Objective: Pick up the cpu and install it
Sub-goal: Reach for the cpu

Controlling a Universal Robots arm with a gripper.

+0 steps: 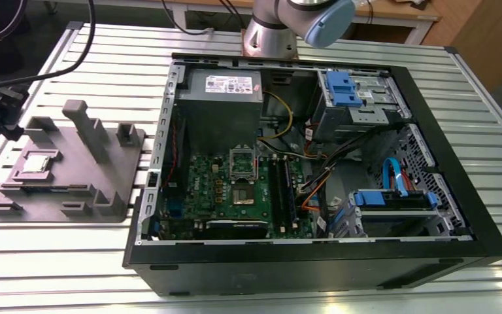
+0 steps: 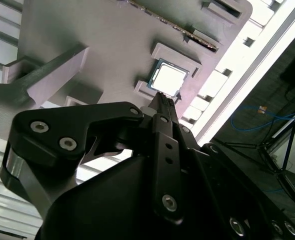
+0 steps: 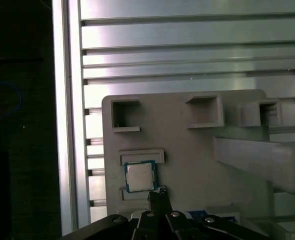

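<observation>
The fingers [image 3: 154, 201] are pressed together with nothing between them. In both wrist views the tips of the gripper [image 2: 163, 98] sit just beside one edge of the cpu [image 2: 167, 80], though I cannot tell whether they touch it.

In the exterior view, the grey fixture [image 1: 68, 176] lies flat on the slatted metal table [image 1: 59, 261] at the exterior view's left. The cpu [image 1: 38, 163] rests silver side up in a shallow square seat on it, near the fixture's outer edge. A tall post [image 1: 85, 127] stands beside that seat.

Next comes the open computer case [image 1: 321, 268], lying on its side just beside the fixture. Inside it, the green motherboard [image 1: 233, 190] takes up the near-left part, and its metal-framed socket [image 1: 244, 163] stands open with a dark centre. Further toward the exterior view's right are the blue drive brackets [image 1: 342, 88] and a tangle of cables [image 1: 321, 170]. The arm's base [image 1: 277, 33] stands behind the case.
</observation>
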